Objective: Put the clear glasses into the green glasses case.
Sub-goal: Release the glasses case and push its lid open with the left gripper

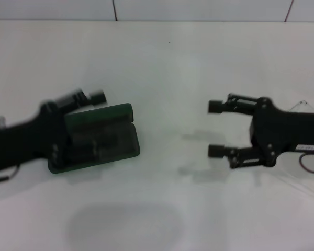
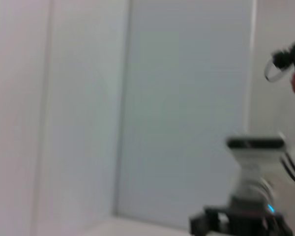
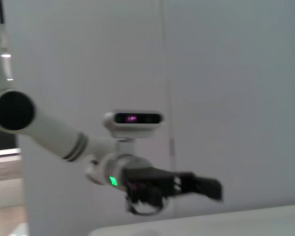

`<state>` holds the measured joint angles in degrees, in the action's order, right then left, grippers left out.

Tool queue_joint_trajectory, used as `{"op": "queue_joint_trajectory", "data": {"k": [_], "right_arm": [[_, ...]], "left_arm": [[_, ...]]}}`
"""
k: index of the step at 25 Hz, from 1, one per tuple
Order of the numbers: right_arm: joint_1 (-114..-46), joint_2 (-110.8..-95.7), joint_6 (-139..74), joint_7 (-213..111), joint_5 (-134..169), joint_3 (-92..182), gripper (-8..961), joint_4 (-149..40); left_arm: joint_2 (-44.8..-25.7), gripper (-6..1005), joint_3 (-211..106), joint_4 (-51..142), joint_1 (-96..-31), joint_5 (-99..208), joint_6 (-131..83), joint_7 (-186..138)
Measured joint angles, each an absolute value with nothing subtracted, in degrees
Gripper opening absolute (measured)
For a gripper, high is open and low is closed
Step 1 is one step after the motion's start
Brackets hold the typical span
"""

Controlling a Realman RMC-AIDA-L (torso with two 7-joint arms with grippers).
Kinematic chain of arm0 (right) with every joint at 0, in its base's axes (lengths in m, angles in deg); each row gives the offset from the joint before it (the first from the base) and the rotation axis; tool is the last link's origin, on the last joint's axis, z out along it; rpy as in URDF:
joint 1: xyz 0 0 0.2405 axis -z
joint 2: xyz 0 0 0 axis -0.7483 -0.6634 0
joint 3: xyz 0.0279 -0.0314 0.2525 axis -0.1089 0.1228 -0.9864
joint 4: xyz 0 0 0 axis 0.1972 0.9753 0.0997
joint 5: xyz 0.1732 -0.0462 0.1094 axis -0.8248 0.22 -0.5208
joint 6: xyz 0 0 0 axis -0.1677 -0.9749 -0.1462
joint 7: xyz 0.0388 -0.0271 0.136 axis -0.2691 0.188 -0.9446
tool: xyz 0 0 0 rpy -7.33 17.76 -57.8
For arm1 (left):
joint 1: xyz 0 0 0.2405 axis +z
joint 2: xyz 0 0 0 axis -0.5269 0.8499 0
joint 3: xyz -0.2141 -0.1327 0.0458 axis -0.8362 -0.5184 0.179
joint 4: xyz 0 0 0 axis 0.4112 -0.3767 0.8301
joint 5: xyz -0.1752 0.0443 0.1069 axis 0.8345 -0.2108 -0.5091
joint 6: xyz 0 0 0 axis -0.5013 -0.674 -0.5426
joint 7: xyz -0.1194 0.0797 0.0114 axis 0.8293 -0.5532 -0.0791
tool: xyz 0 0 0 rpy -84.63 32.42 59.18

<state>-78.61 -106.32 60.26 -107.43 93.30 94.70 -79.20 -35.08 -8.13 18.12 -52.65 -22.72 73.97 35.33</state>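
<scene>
My left claw (image 1: 94,99) sits over the green glasses case (image 1: 115,130), which lies on the white surface (image 1: 162,68) at the left of the scene; the case looks open, lid tilted up toward the far side with the dark lining showing beneath my wrist, and that claw's fingers are spread wide, though only two dark tips poke out past the case's far left corner. Level with it on the right, well apart from the case, my right claw (image 1: 217,129) hangs spread wide with nothing between its two fingers. Just behind that claw, at the right edge, a faint transparent outline lies on the surface, and I take it to be the clear glasses (image 1: 303,104), though only an edge shows past my arm. I judge them light, springy and slick, with lenses that scratch and thin arms that bend, so I would pinch gently at the bridge or across the front frame, never on an arm's tip. The case I judge stiff and steady, likely to slide if nudged.
</scene>
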Motion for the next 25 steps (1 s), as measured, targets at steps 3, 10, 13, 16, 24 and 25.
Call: {"op": "queue_joint_trajectory", "data": {"k": [3,10,13,16,24,25], "right_arm": [[-76.3,-106.01,57.9,-107.8,91.5,93.9,860,-82.6],[-72.6,-105.71,53.1,-112.4,91.6,87.3,859,-89.5],[-70.7,-104.85,52.4,-116.8,92.0,85.8,860,-93.3],[-68.9,-104.55,52.3,-119.7,92.0,85.9,860,-97.4],[-66.0,-104.58,52.7,-122.0,92.1,85.8,859,-101.7],[-65.9,-104.55,52.7,-122.1,92.2,85.8,859,-101.8]], "left_arm": [[-35.62,890,-10.8,10.7,-52.3,-22.1,73.8,42.0],[-35.68,869,-11.9,-16.9,-57.2,-38.8,63.5,76.9],[-35.77,840,-11.2,-21.4,-62.2,-50.5,63.3,85.1],[-36.36,780,-8.8,-22.3,-65.7,-60.5,63.3,88.4],[-38.72,704,-0.2,-22.7,-67.4,-74.5,62.5,92.6],[-38.99,704,-0.1,-22.6,-67.6,-75.0,61.9,92.6]]}}
